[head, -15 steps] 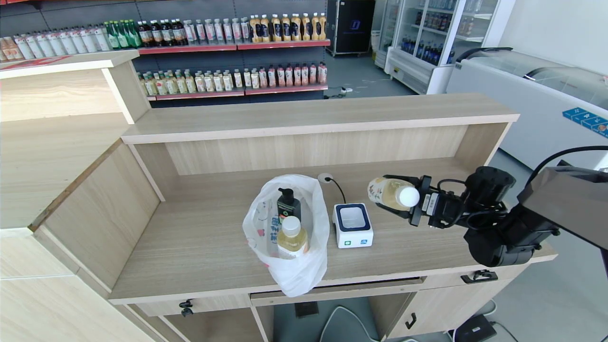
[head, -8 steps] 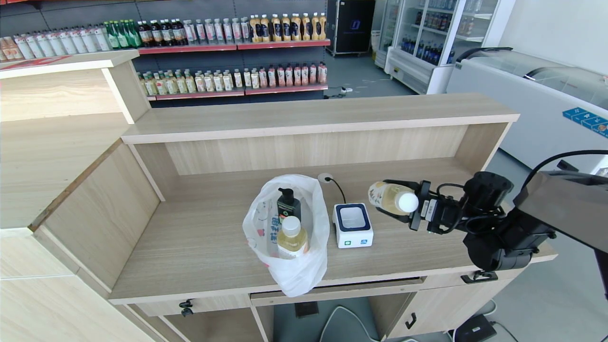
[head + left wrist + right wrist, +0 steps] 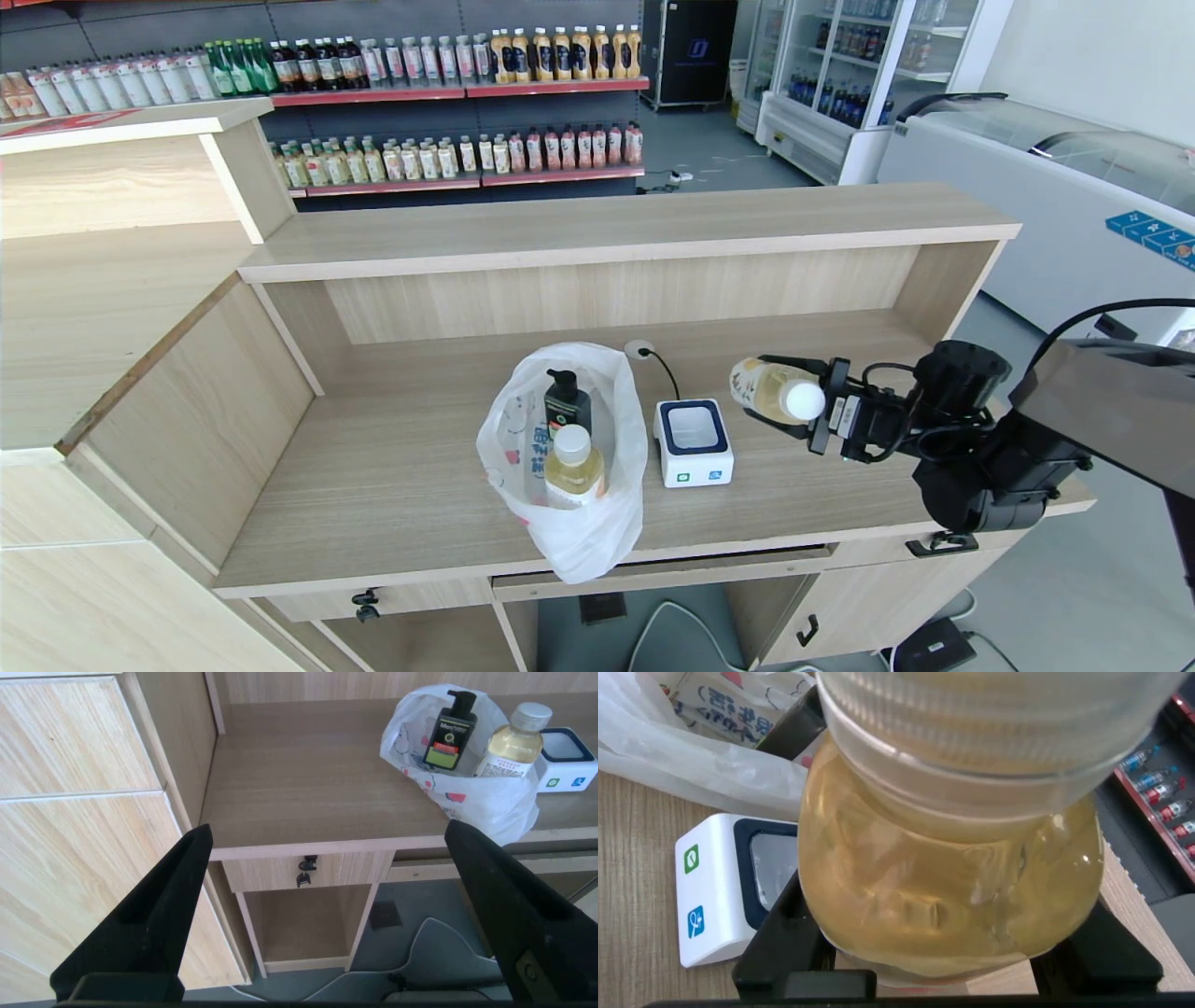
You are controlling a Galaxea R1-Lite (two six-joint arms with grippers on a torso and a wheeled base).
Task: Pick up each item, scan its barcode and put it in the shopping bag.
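My right gripper (image 3: pixel 782 390) is shut on a bottle of yellow drink (image 3: pixel 771 389) with a white cap, held on its side above the counter, just right of the white barcode scanner (image 3: pixel 693 441). In the right wrist view the bottle (image 3: pixel 952 877) fills the foreground with the scanner (image 3: pixel 729 896) beyond it. A white plastic shopping bag (image 3: pixel 569 467) stands left of the scanner, holding a dark pump bottle (image 3: pixel 566 401) and a yellow drink bottle (image 3: pixel 573 465). My left gripper (image 3: pixel 327 905) hangs open off the counter's left front, with the bag (image 3: pixel 467 756) far off.
The wooden counter (image 3: pixel 401 467) has a raised back ledge (image 3: pixel 625 224) and a side wall on the left. The scanner's cable (image 3: pixel 665 369) runs to a port at the back. Store shelves of bottles stand behind.
My right gripper with the bottle has drifted slightly down and a little to the right. The bag and scanner have not moved.
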